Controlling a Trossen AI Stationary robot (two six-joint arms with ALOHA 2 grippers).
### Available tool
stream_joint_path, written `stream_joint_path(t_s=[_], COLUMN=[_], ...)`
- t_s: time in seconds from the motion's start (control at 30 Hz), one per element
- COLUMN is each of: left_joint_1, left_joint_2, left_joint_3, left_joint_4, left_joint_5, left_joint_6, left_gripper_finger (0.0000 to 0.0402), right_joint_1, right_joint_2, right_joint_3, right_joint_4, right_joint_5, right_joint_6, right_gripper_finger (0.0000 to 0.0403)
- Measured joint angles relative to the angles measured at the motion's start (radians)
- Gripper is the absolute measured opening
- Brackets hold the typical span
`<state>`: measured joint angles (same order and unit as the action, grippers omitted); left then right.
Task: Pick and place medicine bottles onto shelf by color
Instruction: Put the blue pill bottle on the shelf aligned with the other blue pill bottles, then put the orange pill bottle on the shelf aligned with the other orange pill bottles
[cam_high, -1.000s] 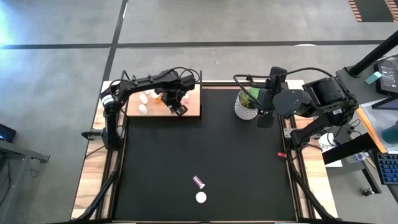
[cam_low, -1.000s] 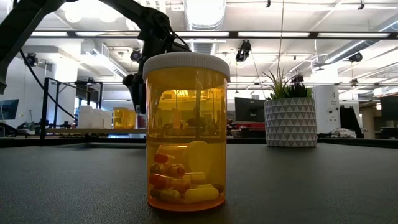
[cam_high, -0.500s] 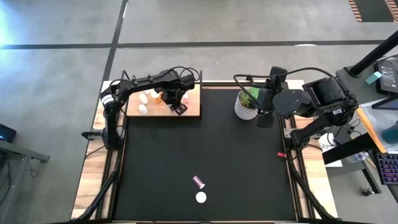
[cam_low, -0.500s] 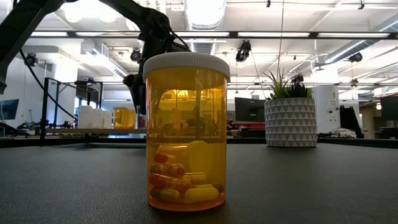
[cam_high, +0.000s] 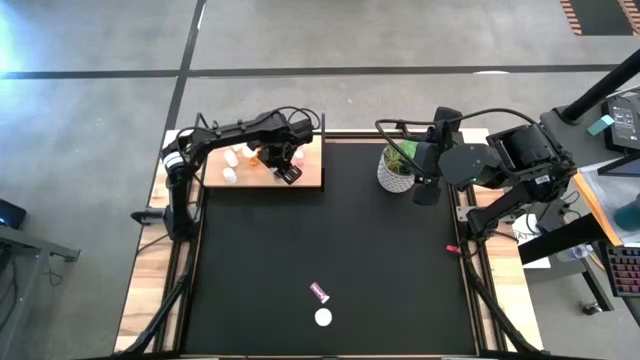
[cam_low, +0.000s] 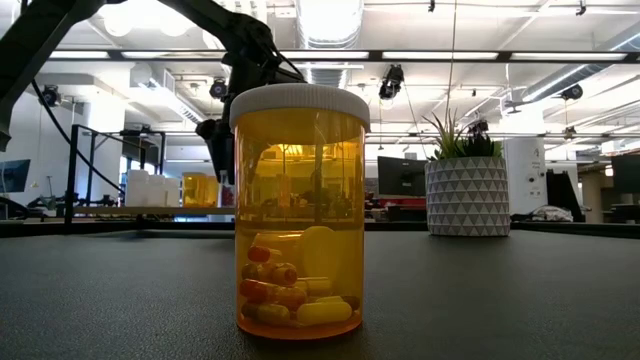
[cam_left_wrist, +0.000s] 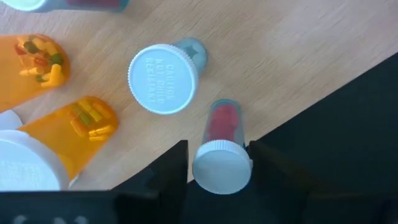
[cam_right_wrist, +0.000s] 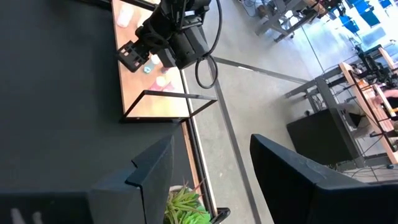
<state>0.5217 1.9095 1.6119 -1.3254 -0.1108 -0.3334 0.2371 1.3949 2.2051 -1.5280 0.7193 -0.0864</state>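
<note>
The pale wooden shelf (cam_high: 310, 180) lies at the table's far left and bears several medicine bottles: white ones (cam_high: 231, 160), orange ones (cam_left_wrist: 90, 121) and a clear one with a white cap (cam_left_wrist: 163, 78). My left gripper (cam_left_wrist: 217, 150) points down over the shelf's near right part, its fingers on either side of an upright red-filled bottle (cam_left_wrist: 222, 163) that stands on the board beside the black mat. An orange bottle (cam_low: 300, 215) stands on the mat near the front edge, with a maroon bottle (cam_high: 319, 292) lying just behind it. My right gripper (cam_right_wrist: 208, 155) hangs open, high by the plant. My left gripper comes from above, pointing down, with one finger (cam_left_wrist: 171, 177) at each side of the red bottle's white cap (cam_left_wrist: 222, 171). A thin gap shows at one finger. Whether the other finger (cam_left_wrist: 267, 168) touches the cap, I cannot tell. The bottle stands upright on the shelf.
A white patterned pot with a green plant (cam_high: 397, 168) stands at the far right of the mat, under my right arm. A thin black frame (cam_right_wrist: 165, 102) stands at the shelf's right end. The black mat (cam_high: 330, 230) spreads between shelf and front edge.
</note>
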Motion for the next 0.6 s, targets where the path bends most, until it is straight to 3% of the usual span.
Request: stream_joint_path(t_s=[0.27, 0.6], left_joint_1=[0.000, -0.015], left_joint_2=[-0.009, -0.143], left_joint_3=[0.004, 0.015], left_joint_4=[-0.002, 0.000], left_joint_5=[0.002, 0.003], left_joint_6=[-0.001, -0.008], left_gripper_finger=[0.0204, 0.0213], right_joint_1=[0.000, 0.000], right_joint_2=[0.000, 0.016], right_joint_3=[0.000, 0.000], right_joint_4=[0.000, 0.000], right_joint_5=[0.000, -0.002], right_joint_6=[0.000, 0.000], right_gripper_finger=[0.0203, 0.0203])
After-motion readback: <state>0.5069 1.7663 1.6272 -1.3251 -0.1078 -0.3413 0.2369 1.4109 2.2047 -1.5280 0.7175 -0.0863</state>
